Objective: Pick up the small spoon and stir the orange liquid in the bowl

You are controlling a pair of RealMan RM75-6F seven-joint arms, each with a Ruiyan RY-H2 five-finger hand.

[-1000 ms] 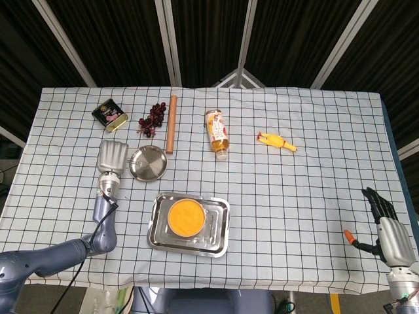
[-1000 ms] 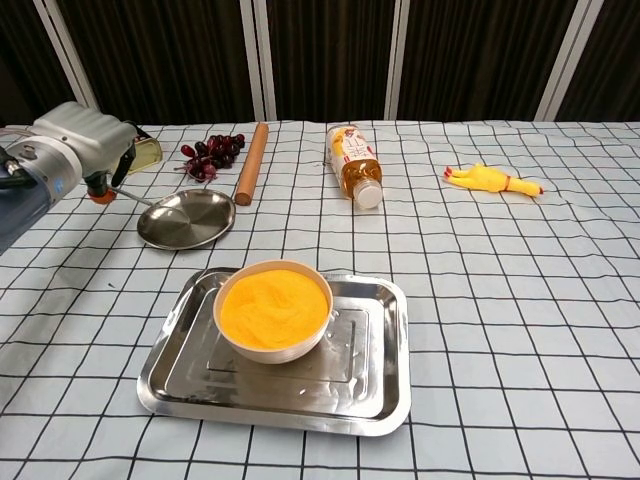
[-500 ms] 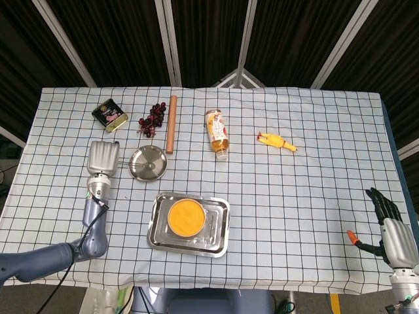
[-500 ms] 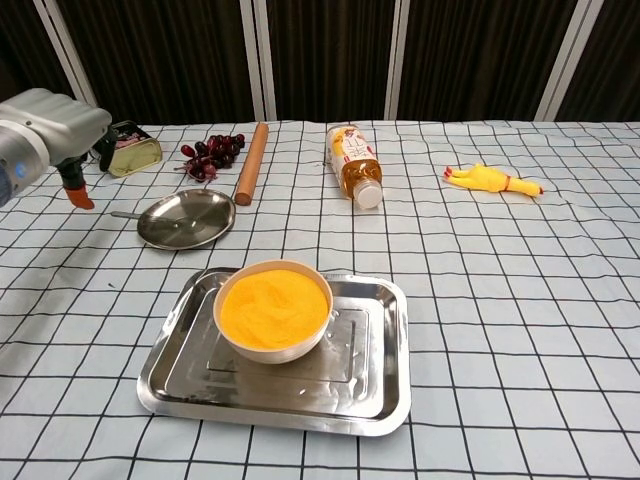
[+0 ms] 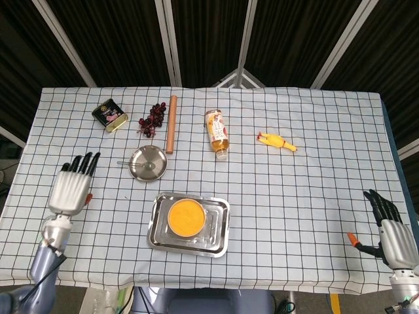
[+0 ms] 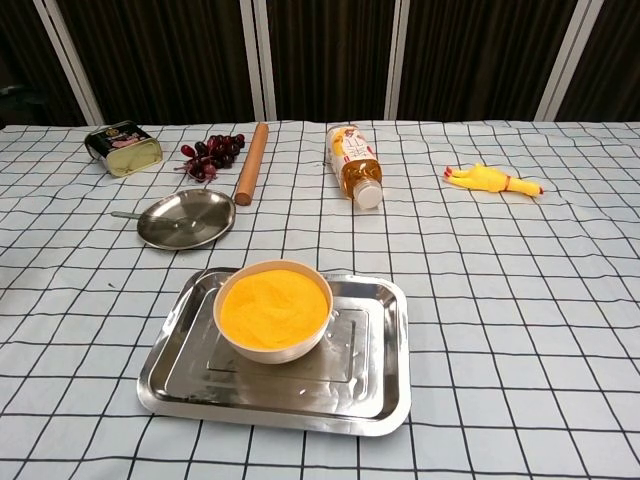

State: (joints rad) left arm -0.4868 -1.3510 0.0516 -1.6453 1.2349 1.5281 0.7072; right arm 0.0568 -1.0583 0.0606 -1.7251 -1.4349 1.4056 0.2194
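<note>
Now the small spoon (image 6: 150, 217) lies in the shallow round metal dish (image 6: 187, 218) toward the left of the desk (image 5: 314, 190), its thin silver handle poking out over the dish's left rim; the bowl end blends into the shiny metal and is hard to make out. It is one spoon, slim and plain steel.

Going left to right: the left hand (image 5: 71, 188) hovers near the left edge of the desk, fingers straight and apart, holding nothing. Beyond it, at the back, sits one tin can (image 6: 123, 147), then one bunch of dark red grapes (image 6: 211, 155), with one wooden rolling pin (image 6: 251, 161) just beside the grapes. The dish with the spoon lies in front of these.

Nearer the front, one white bowl (image 6: 273, 308) filled with orange liquid stands on one rectangular metal tray (image 6: 385, 372), toward the tray's left side. Behind, one bottle (image 6: 353, 164) of amber drink lies on its side, cap toward the front. One yellow rubber chicken (image 6: 490, 180) lies further right.

At the far right front corner, the right hand (image 5: 391, 229) shows only in the head view, dark fingers spread and empty.
</note>
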